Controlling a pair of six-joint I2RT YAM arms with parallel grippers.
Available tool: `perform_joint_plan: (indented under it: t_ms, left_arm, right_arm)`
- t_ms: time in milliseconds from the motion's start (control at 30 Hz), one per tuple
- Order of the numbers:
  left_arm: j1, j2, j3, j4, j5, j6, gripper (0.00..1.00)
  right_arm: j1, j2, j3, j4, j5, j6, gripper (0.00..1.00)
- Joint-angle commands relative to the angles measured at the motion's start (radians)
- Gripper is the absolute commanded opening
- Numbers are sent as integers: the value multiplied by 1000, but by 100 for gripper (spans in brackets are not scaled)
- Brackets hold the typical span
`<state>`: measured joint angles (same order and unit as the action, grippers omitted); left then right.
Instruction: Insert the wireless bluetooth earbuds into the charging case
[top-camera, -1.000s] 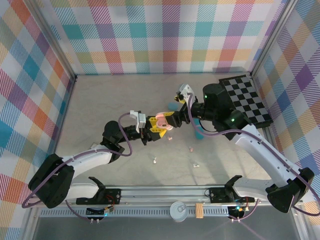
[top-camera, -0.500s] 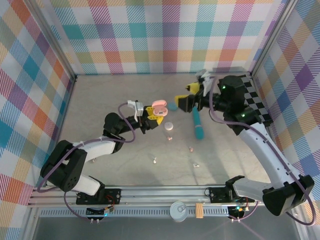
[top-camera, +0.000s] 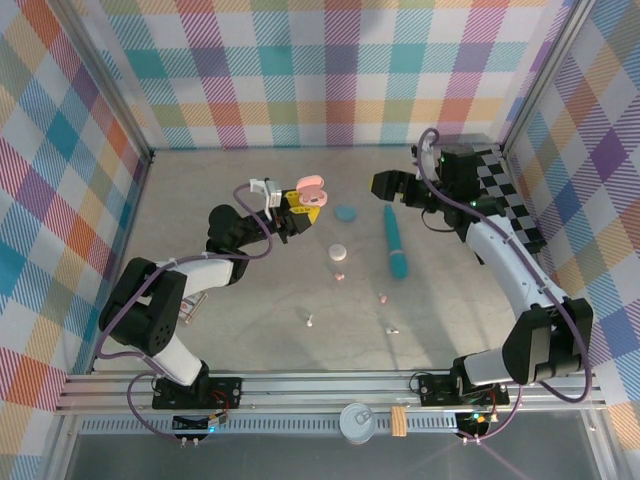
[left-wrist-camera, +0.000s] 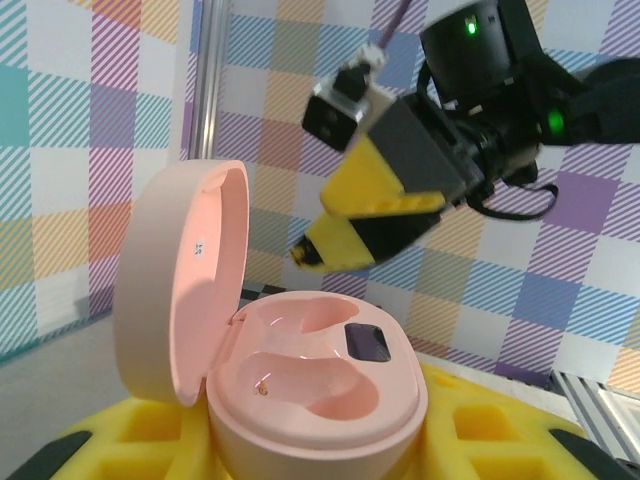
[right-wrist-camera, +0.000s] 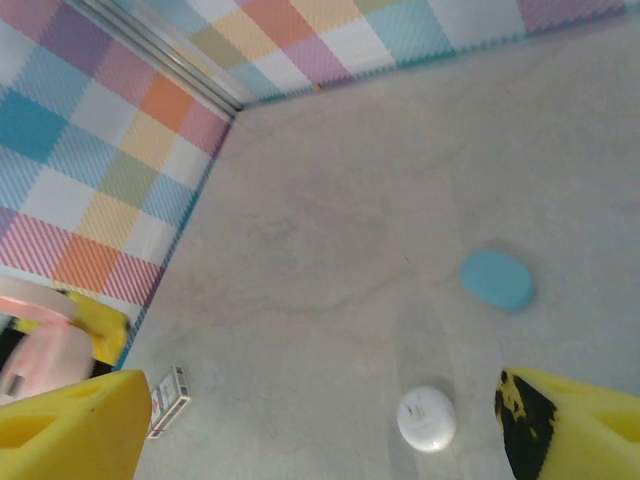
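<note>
My left gripper (top-camera: 305, 200) is shut on an open pale pink charging case (top-camera: 312, 188), held above the table's far middle. In the left wrist view the pink case (left-wrist-camera: 320, 385) has its lid (left-wrist-camera: 180, 285) swung up to the left, and both wells look empty. My right gripper (top-camera: 384, 185) hangs open and empty to the right of it, apart from the case, seen as well in the left wrist view (left-wrist-camera: 400, 190). Two pink earbuds (top-camera: 340, 276) (top-camera: 381, 297) and two white earbuds (top-camera: 310, 321) (top-camera: 392, 331) lie on the table.
A blue case (top-camera: 347, 213) (right-wrist-camera: 497, 279) and a white case (top-camera: 338, 252) (right-wrist-camera: 427, 418) lie shut mid-table. A long teal stick (top-camera: 397, 245) lies right of them. A checkerboard (top-camera: 495, 195) sits back right. A small box (right-wrist-camera: 168, 400) lies by the left arm.
My right gripper has drawn back from the pink case, down and to the right. My left gripper has carried the open case left and farther back.
</note>
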<state>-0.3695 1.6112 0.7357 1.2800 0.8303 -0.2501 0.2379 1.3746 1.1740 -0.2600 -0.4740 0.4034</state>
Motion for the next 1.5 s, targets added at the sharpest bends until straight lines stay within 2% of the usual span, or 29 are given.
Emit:
perform_joint_plan:
  t_ms: [0, 67, 200, 333, 433, 533, 833, 1000, 1200, 1467]
  left_arm:
    - [14, -6, 8, 66, 36, 23, 32]
    - [21, -20, -1, 66, 44, 23, 33]
    - [46, -46, -42, 65, 14, 46, 32]
    - [74, -73, -72, 61, -11, 61, 32]
    - [91, -93, -81, 57, -17, 65, 32]
    - [110, -110, -88, 49, -18, 66, 32]
    - [179, -99, -76, 50, -13, 68, 32]
    - [199, -101, -66, 46, -8, 67, 31]
    - [222, -109, -62, 40, 4, 63, 31]
    - [247, -136, -59, 4, 14, 73, 31]
  right_arm:
    - [27, -74, -103, -55, 65, -23, 89]
    - [64, -90, -123, -124, 126, -92, 88]
    - [199, -108, -147, -228, 301, -250, 89]
    - [331, -88, -151, -259, 430, -345, 89]
    - [399, -44, -127, -300, 514, -373, 86]
    - [485, 11, -101, -342, 656, -407, 86]
    - [692, 230, -41, -332, 981, -427, 76]
    - [732, 360, 40, -353, 1008, -406, 73]
    - [754, 474, 120, -376, 1047, -403, 64]
    - [760, 547, 138, -366, 1061, -414, 56]
